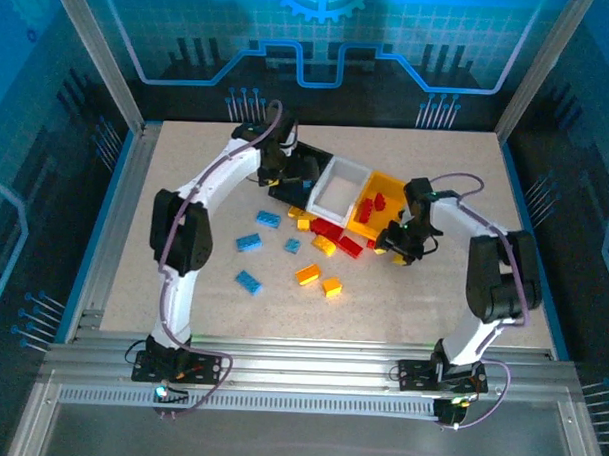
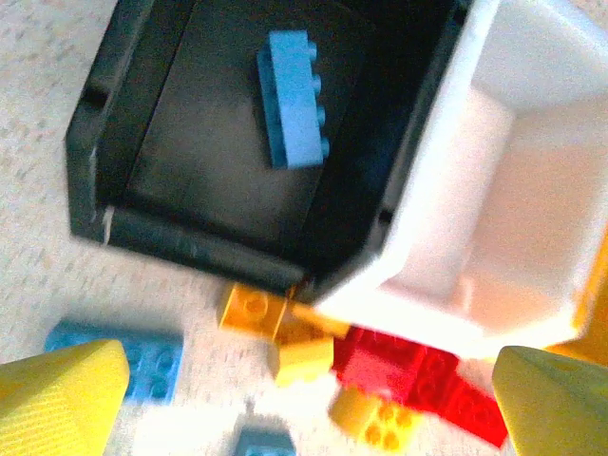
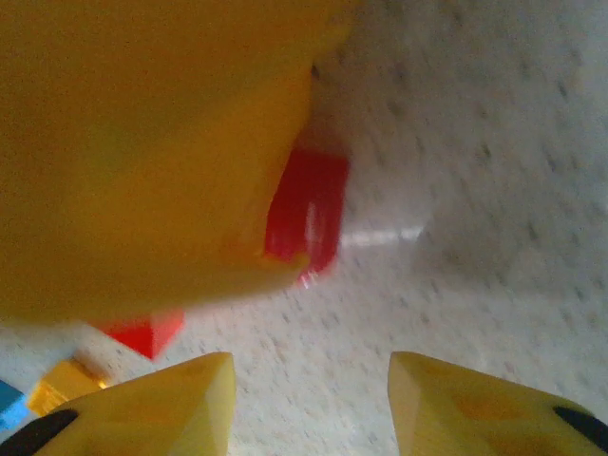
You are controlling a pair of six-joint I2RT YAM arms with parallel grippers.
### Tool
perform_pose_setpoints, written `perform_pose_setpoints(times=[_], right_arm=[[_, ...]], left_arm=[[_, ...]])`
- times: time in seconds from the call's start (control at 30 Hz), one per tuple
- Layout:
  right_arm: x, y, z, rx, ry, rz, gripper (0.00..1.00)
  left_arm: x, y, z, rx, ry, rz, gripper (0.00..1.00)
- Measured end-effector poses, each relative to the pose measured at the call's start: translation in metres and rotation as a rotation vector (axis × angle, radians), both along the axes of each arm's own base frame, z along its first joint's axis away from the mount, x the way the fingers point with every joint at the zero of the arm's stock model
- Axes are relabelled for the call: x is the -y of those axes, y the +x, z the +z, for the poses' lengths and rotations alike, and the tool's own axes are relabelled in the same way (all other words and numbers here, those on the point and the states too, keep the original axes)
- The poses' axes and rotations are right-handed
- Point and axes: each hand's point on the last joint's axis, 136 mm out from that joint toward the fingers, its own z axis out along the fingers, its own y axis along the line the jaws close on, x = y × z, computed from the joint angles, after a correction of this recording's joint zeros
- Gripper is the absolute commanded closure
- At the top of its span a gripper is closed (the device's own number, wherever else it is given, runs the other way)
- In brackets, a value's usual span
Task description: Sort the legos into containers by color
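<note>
Top: our left pincer (image 1: 279,168) over black bin (image 1: 318,155), left of white bin (image 1: 351,167); right pincer (image 1: 402,248) right of white bin. Left wrist: pincer wide, empty; blue brick (image 2: 294,100) in black bin, likely blues' home. Right wrist: pincer narrow, empty, facing red brick (image 3: 309,214).

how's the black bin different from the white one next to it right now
The black bin holds one blue brick; the white bin looks empty. The black bin is at one end of the row; the white bin sits in the middle, next to the yellow bin. Both are open-topped, rectangular and joined side by side.
</note>
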Motion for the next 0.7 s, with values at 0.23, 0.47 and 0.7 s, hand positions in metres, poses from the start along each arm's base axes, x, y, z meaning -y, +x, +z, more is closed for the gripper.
perform_pose_setpoints(times=[0.23,0.47,0.7], right_arm=[[-0.005,0.054,-0.002,0.057,0.006,0.008,0.50],[-0.007,0.073,0.004,0.109,-0.003,0.069,0.32],[0.006,0.051,-0.011,0.076,-0.090,0.133,0.23]], left_arm=[[-0.026,-0.064,0.009,-0.008,-0.003,0.026,0.01],[-0.043,-0.109,-0.015,-0.071,0.005,0.065,0.01],[-0.045,-0.114,-0.019,-0.070,-0.010,0.083,0.01]])
